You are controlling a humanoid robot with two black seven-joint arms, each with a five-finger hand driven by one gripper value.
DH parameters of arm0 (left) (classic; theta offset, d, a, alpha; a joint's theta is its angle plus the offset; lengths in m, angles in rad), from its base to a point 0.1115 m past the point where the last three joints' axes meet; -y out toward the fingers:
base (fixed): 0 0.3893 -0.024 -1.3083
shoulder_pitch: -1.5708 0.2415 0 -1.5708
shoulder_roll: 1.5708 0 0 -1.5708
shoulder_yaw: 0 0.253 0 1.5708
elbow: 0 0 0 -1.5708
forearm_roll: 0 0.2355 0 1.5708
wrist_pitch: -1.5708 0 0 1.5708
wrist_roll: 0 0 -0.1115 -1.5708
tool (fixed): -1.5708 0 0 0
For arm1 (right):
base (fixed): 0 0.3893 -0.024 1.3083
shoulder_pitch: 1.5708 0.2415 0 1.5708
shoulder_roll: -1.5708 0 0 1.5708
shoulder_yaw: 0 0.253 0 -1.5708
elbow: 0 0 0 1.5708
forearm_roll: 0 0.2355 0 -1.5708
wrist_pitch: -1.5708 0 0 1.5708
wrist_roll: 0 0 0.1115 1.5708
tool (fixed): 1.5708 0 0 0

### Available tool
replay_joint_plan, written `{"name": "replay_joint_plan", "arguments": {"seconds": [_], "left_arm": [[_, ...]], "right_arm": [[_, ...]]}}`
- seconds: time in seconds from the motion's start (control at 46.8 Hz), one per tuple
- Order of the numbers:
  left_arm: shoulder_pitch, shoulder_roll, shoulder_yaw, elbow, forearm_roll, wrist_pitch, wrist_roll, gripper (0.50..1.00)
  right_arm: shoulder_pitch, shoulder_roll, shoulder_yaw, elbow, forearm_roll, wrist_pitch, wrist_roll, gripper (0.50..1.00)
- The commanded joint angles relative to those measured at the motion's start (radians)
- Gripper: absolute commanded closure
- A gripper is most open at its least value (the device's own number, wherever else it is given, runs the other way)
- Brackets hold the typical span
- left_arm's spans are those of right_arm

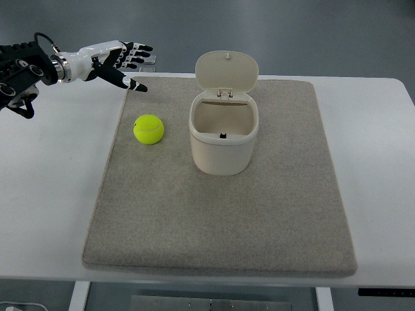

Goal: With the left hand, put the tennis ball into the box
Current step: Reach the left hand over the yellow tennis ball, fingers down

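White rectangular worktop (376,162) fills most of the view, rounded corner at upper right, front edge running along the bottom. Grey-beige rectangular felt-like mat (220,220) lies flat on it, roughly centred, corners rounded, bare white margin left and right, far edge near the worktop's back edge. Dark blue-grey floor (292,32) beyond the back edge; below the front edge, white leg parts and a grey metal base piece (194,302) show.
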State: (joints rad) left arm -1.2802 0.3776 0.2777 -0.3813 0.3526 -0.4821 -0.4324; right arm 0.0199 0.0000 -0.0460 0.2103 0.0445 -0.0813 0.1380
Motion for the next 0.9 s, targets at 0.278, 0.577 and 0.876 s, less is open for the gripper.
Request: {"name": "replay_joint_plan", "arguments": {"seconds": [0.278,0.577,0.876], "left_arm": [[-0.039,0.006,0.0,-0.005,0.216,-0.072,-0.003,0.525],[-0.016,0.009,0.0,-0.034,0.227,-0.067,-0.014,0.527],[-0.03,0.063,-0.002,-0.154,0.295,-0.062,-0.016,0.531]], "right_arm": [[0.0,0.0,0.0,0.0,0.0,0.0,0.0,0.562],[0.0,0.0,0.0,0.0,0.0,0.0,0.0,0.562],[0.0,0.0,0.0,0.001,0.0,0.0,0.0,0.562]]}}
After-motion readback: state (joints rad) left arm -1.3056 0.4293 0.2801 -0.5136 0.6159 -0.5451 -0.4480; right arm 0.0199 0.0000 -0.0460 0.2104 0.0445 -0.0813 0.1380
